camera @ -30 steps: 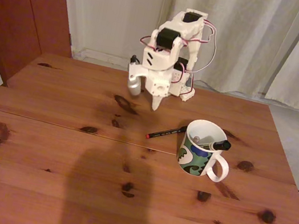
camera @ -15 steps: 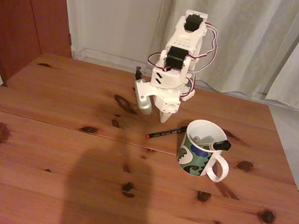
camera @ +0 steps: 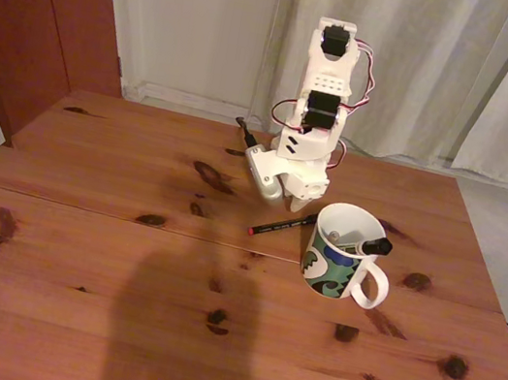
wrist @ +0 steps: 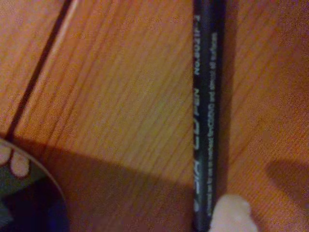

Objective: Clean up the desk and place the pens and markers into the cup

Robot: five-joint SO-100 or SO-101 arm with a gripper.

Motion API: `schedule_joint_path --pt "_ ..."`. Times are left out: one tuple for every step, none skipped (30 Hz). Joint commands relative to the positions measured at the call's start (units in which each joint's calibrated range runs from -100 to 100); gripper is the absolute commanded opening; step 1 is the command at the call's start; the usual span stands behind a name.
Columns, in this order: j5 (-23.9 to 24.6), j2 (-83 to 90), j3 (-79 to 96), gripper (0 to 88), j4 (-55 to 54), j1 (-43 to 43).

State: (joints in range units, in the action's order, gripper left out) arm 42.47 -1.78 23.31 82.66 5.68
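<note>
on the reddish desk (camera: pixel 76 247) the white arm (camera: pixel 313 112) bends low, its gripper (camera: pixel 290 196) spread over the black pen (camera: pixel 282 225) lying just left of the patterned cup (camera: pixel 339 264), which holds a marker (camera: pixel 369 244).

black pen (wrist: pixel 208 111): both ends cut off by the wrist view's top and bottom edges; barrel print blurred, mostly unreadable. cup (wrist: pixel 24 193): only a corner shows at lower left, out of focus. one white fingertip (wrist: pixel 231 215) cut by the bottom edge; jaws' spread cannot be told. cup contents (camera: pixel 354 239) too small to identify.
</note>
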Motion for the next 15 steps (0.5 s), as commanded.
schedule_joint_path --pt "-1.4 0.2 1.3 14.7 -3.0 0.4" --pt "-1.5 0.2 2.4 14.7 -5.0 0.3" --pt "-1.5 0.2 3.6 14.7 -7.1 0.3" --pt "-1.5 0.2 4.9 14.7 -9.2 0.3" --pt "-1.7 0.2 6.3 14.8 -11.2 0.2" --pt "-1.7 0.2 7.5 14.8 -13.2 0.1" --pt "-1.7 0.2 8.6 14.8 -14.7 0.1" --pt "-1.7 0.2 9.5 14.8 -16.1 0.1" --pt "-1.7 0.2 10.1 14.9 -17.1 0.1" --pt "-1.7 0.2 10.6 14.9 -17.6 0.1" --pt "-1.7 0.2 10.9 15.0 -17.8 0.1" --pt "-1.7 0.2 10.8 15.9 -17.8 0.1" --pt "-1.7 0.2 10.7 17.4 -17.8 0.1" --pt "-1.7 0.2 10.6 19.3 -17.8 0.1" --pt "-1.7 0.2 10.4 21.0 -17.8 0.1"
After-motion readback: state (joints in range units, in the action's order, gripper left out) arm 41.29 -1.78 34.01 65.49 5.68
